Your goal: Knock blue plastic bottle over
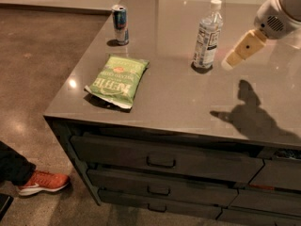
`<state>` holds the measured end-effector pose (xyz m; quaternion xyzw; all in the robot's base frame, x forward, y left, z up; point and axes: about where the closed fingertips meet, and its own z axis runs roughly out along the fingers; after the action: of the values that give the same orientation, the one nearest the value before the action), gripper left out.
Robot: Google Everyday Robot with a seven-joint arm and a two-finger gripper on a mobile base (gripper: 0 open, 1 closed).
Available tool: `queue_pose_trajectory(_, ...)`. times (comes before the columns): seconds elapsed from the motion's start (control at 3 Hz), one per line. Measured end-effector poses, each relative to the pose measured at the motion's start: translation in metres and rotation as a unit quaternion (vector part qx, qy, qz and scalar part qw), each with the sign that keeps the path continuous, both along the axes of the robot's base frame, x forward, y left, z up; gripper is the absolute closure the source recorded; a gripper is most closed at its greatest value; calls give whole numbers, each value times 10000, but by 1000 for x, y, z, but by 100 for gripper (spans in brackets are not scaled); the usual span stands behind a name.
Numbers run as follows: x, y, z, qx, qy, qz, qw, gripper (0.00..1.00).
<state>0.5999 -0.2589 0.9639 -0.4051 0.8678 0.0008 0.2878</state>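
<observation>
The blue plastic bottle [207, 36], clear with a white cap and a bluish-white label, stands upright on the grey countertop [178, 93], toward the back middle. My gripper [230, 61] comes in from the upper right on a white arm. Its cream-coloured tip hangs to the front right of the bottle's upper half, some way off and above the counter. Its shadow falls on the counter to the right front.
A slim blue-and-silver can [120, 24] stands at the back left of the counter. A green snack bag [116, 81] lies flat at the front left. Drawers [160, 161] run below the counter's front edge. A person's orange shoe [42, 182] is on the floor at the lower left.
</observation>
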Motion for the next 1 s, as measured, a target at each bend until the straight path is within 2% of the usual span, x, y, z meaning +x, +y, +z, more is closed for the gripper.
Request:
queue_pose_trajectory(0.33,33,2,-3,353,-273,-265,9987,0)
queue_pose_trajectory(1.0,93,37,-13,1064,-526,-249,9926,0)
